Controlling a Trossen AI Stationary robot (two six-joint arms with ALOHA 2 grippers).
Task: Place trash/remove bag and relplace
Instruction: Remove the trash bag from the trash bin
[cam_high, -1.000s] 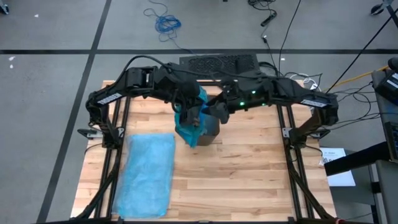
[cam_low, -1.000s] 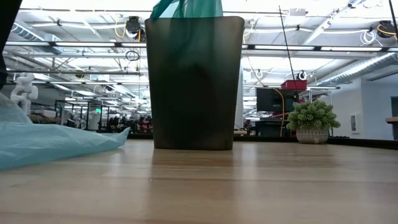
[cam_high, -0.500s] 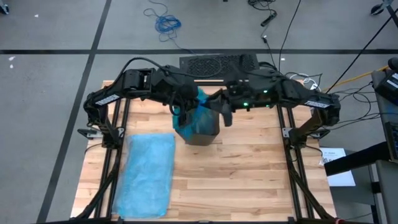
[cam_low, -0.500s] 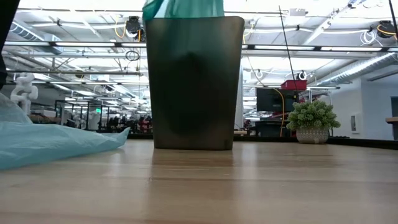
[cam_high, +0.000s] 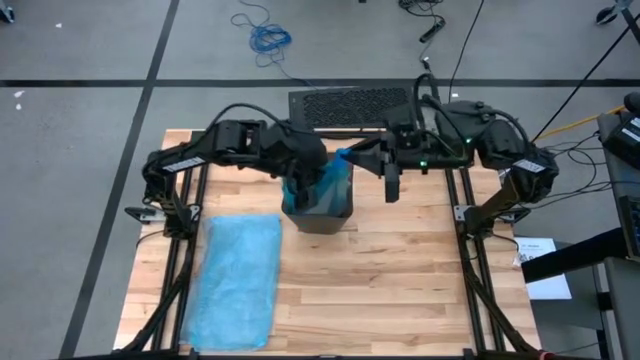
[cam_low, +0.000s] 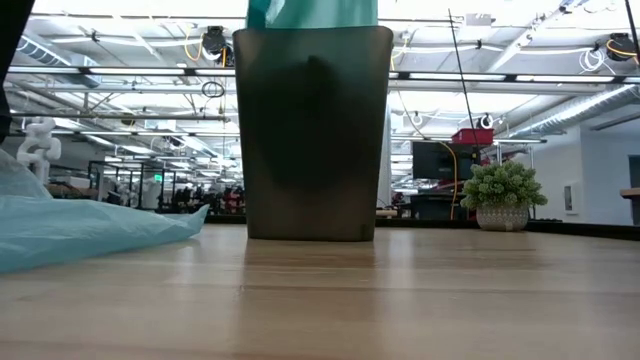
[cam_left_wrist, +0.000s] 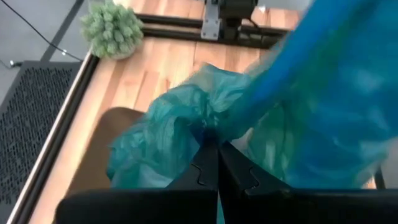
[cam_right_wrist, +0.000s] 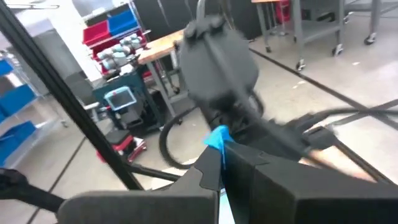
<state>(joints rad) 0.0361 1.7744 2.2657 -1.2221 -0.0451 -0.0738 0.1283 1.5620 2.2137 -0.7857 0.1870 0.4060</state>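
A dark translucent bin (cam_high: 322, 212) (cam_low: 312, 130) stands upright at the middle of the table's far half. A blue-green bag (cam_high: 335, 178) sits in it, rising above the rim (cam_low: 310, 12). My left gripper (cam_high: 300, 188) (cam_left_wrist: 211, 142) is shut on the bag over the bin's left side. My right gripper (cam_high: 346, 158) (cam_right_wrist: 221, 152) is higher, off the bin's far right, and shut on a tip of the same bag. The trash is out of view. My left gripper pinches a bunched fold of the bag's film (cam_left_wrist: 202, 127) between its two fingers, several layers gathered. It comes slanting down from the table's left. The bag spreads out past the fingertips, its lower part in the bin. My right gripper pinches a small blue tip of the bag (cam_right_wrist: 217, 137) that sticks out between its two fingers. The fingers lie near level, coming from the table's right. The bag runs from the tip down into the bin (cam_high: 338, 172).
A second blue bag (cam_high: 240, 280) (cam_low: 80, 225) lies flat on the table's near left. A small green potted plant stands near the table's edge. A black grille (cam_high: 350, 100) lies past the far edge, and frame rails (cam_high: 185, 240) run along both sides.
My right gripper has risen and drawn back toward the table's far right, rolling as it went, with the bag's tip between its fingers. The bag flap that hung over the bin's near left rim has come up off it. My left gripper has sunk a little toward the bin.
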